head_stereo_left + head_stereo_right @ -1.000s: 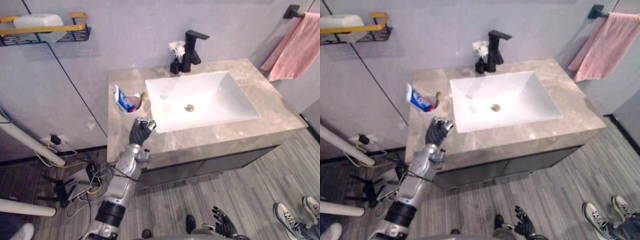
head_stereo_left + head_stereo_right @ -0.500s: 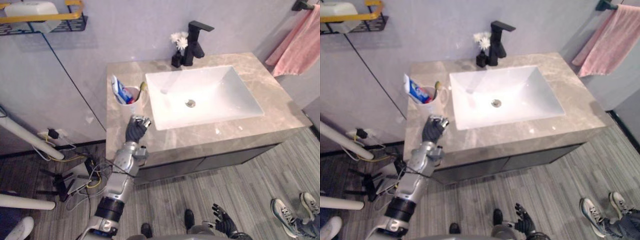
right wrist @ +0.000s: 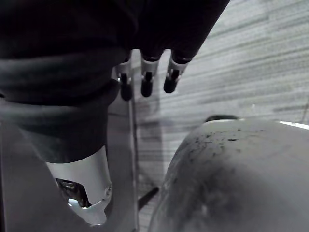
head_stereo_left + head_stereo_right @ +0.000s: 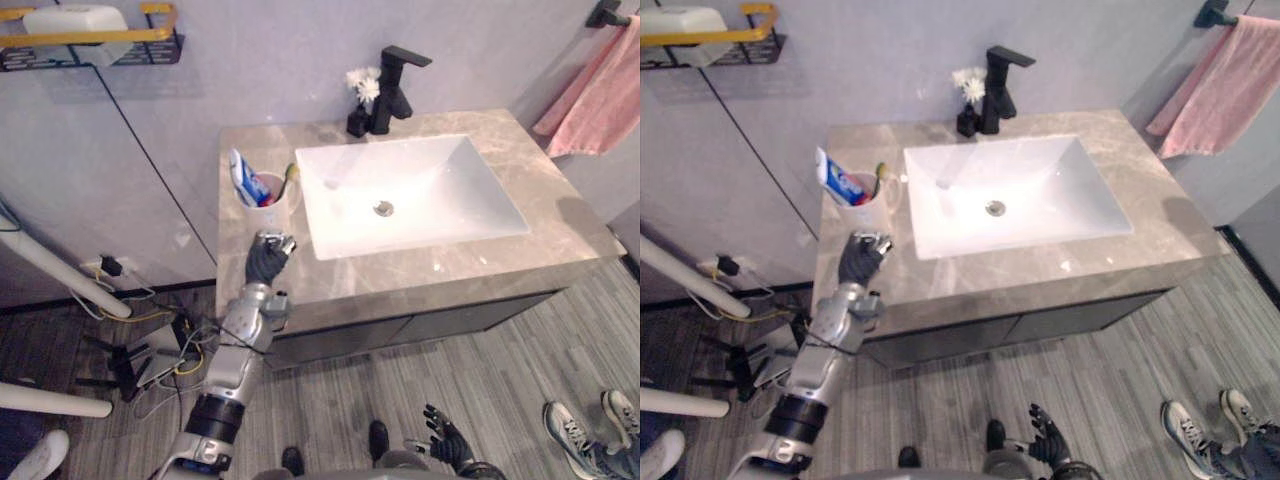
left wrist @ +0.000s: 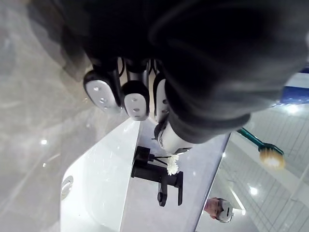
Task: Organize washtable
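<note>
A white cup (image 4: 270,211) stands on the marble washtable (image 4: 470,255) just left of the white basin (image 4: 420,195). A blue-and-white toothpaste tube (image 4: 243,179) and a green-handled toothbrush (image 4: 289,180) stick out of it. My left hand (image 4: 266,262) hovers over the counter a short way in front of the cup, apart from it, fingers curled and holding nothing. In the left wrist view its fingertips (image 5: 136,100) are tucked in, with the basin and faucet beyond. My right hand (image 4: 446,444) hangs low over the floor with its fingers spread.
A black faucet (image 4: 392,86) and a small dark vase of white flowers (image 4: 359,98) stand behind the basin. A pink towel (image 4: 598,95) hangs at the right wall. A yellow-railed wall shelf (image 4: 90,42) holds a white box. A person's shoes (image 4: 590,430) are at lower right.
The camera has shifted a little. My left hand has drifted left, from the cup's front right to straight in front of it. The cup has stayed put.
</note>
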